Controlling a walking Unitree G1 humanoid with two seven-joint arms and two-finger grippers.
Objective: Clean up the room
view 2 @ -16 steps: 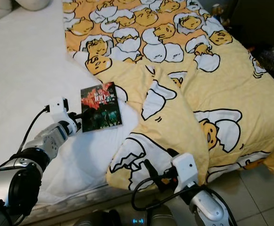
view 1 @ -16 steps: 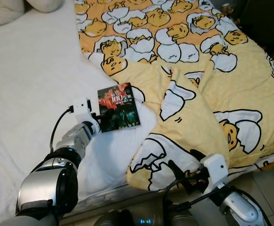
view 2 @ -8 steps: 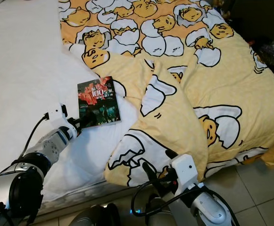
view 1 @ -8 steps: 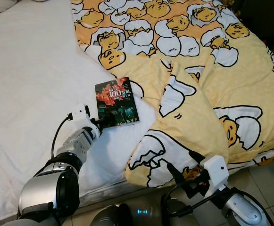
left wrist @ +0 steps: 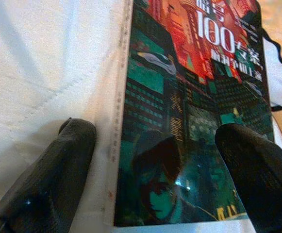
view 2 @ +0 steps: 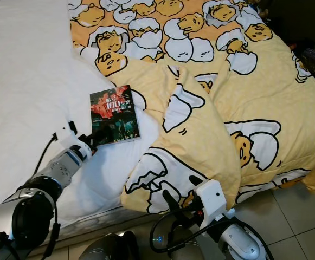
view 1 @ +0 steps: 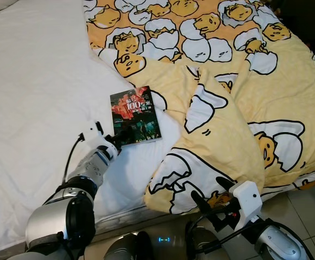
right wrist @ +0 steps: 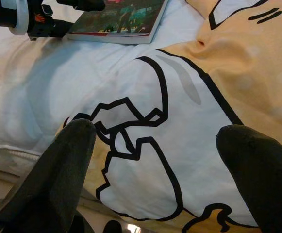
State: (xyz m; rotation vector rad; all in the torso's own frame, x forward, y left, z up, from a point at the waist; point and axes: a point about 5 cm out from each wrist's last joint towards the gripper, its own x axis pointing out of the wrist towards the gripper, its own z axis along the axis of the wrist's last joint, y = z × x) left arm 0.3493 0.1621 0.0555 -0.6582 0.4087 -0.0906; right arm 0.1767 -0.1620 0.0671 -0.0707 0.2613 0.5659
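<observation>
A book point(view 1: 135, 115) with a dark red and green cover lies flat on the white bed sheet point(view 1: 32, 92), beside the folded edge of a yellow egg-print blanket point(view 1: 227, 103). My left gripper point(view 1: 120, 136) is open at the book's near edge. In the left wrist view one finger point(left wrist: 48, 179) rests on the sheet beside the book point(left wrist: 194, 111) and the other finger point(left wrist: 257, 170) lies over its cover. My right gripper point(view 1: 209, 203) is open low at the bed's near edge, facing the blanket's corner point(right wrist: 150, 141).
The blanket covers the right half of the bed and hangs over its near edge. Tiled floor point(view 1: 303, 197) shows at the lower right. A dark object point(view 2: 314, 59) stands past the bed's right side.
The camera has shifted, so the whole scene sits a little differently. My left gripper has moved down at the book's near edge. The book lies where it was.
</observation>
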